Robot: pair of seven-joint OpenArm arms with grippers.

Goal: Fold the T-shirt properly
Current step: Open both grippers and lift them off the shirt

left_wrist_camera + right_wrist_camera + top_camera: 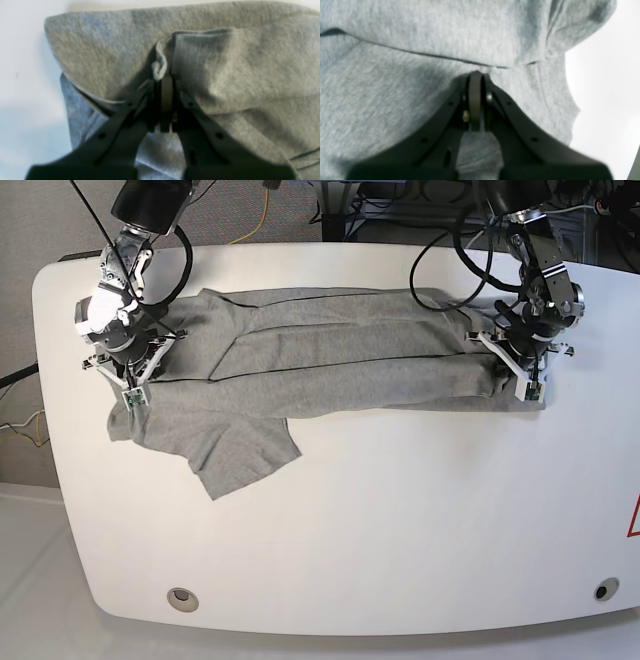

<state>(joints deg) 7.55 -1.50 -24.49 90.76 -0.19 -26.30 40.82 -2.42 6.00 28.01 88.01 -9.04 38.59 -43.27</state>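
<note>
Nearest the camera, bare white oval tabotop: no — a bare white oval tabletop [350,520] carries no containers. Beyond it, a large heather-grey knit cotton T-shirt [330,370] lies stretched crosswise and part-folded lengthwise, one sleeve splayed forward. The left tool [163,82] pinches a bunched fabric edge at one end; the right tool [475,75] is clamped shut on cloth at the other. Soft, light and limp, the garment looks likely to sag, so hems and corners seem the best holds.
</note>
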